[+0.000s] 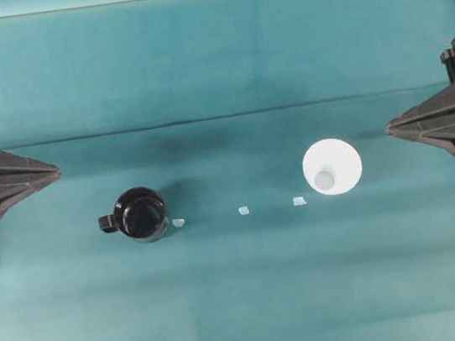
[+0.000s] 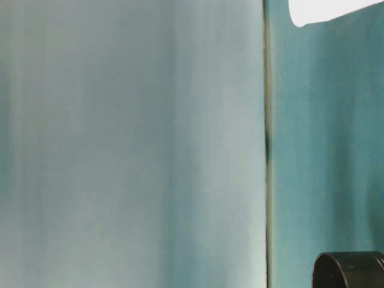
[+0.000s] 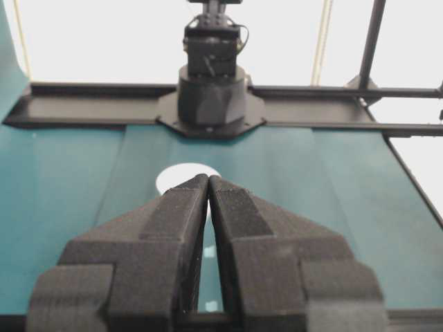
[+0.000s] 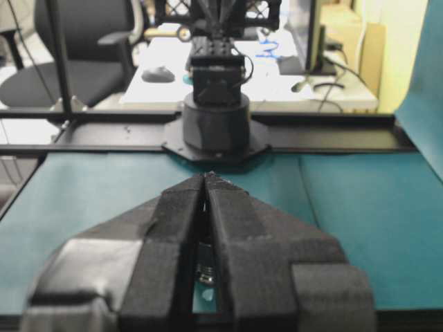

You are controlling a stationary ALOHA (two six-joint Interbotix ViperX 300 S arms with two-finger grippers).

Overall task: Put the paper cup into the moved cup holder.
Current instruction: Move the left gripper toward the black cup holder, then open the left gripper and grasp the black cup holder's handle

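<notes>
We see the paper cup [image 1: 332, 166] standing upright on the teal worktop [image 1: 244, 287] at about 3 o'clock of centre, wide rim and small base facing up at us. The cup holder [image 1: 141, 214] stands well apart at 9 o'clock, handle pointing outward. Three pale scraps [image 1: 243, 211] lie between them. The left gripper [image 1: 51, 171] and right gripper [image 1: 391, 125] sit at the edges, jaws closed on nothing.

Matte black, seemingly textured end effector [image 3: 208, 181]
</notes>
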